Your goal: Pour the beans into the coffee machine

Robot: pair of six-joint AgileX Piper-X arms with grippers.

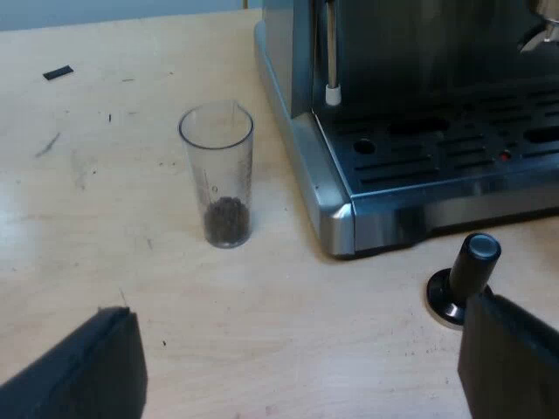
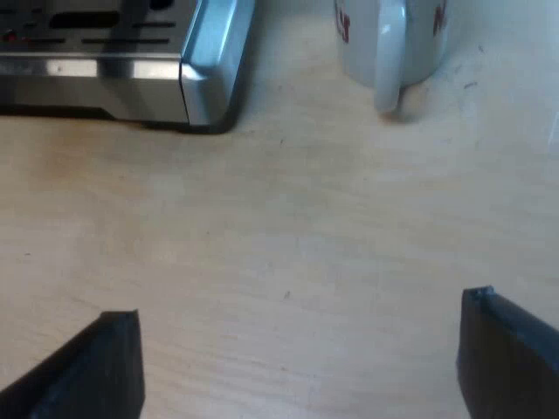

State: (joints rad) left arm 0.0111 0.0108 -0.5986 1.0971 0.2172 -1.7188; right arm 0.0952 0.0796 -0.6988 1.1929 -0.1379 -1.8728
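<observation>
My left gripper hangs wide open and empty over the table, one finger hiding part of the black-knobbed tamper at its base. Farther off the measuring glass stands upright, mouth up, beans in its bottom, near a corner of the espresso machine. My right gripper is equally wide and empty, with a white mug beyond, its top cut off and its red print unreadable.
</observation>
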